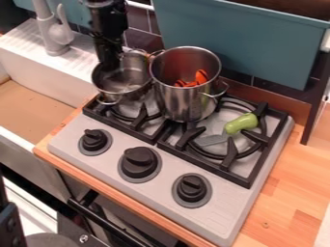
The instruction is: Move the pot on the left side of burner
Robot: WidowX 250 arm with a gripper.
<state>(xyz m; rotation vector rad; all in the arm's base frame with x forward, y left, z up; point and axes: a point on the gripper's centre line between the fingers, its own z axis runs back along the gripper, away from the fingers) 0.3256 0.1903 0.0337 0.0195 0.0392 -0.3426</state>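
At the left, a white sink (38,60) stands beside the stove, with a pale faucet (55,37) rising at its far side. The first black knob (95,140) is on the near left part of the grey stove top (226,212). Beyond it, at the far left, the arm comes down from the top edge and the black gripper (111,65) hangs at the left part of the low pot (129,92); whether the pincer is spread, pressed together or pinching the rim, I cannot tell. That low metal pot sits upright over the far part of the left burner (122,123), its near handle pointing to the near left. The middle knob (139,162) comes next, on the near side. Just right of the low pot, the tall pot (184,103) stands upright where the two grates meet, with orange pieces (201,76) inside. The right knob (192,188) is nearer than that. On the right burner (235,169) lies a green-handled utensil (241,123), its grey end towards the left. A teal panel (245,43) stands behind, and wooden counter (290,178) borders the stove at the right
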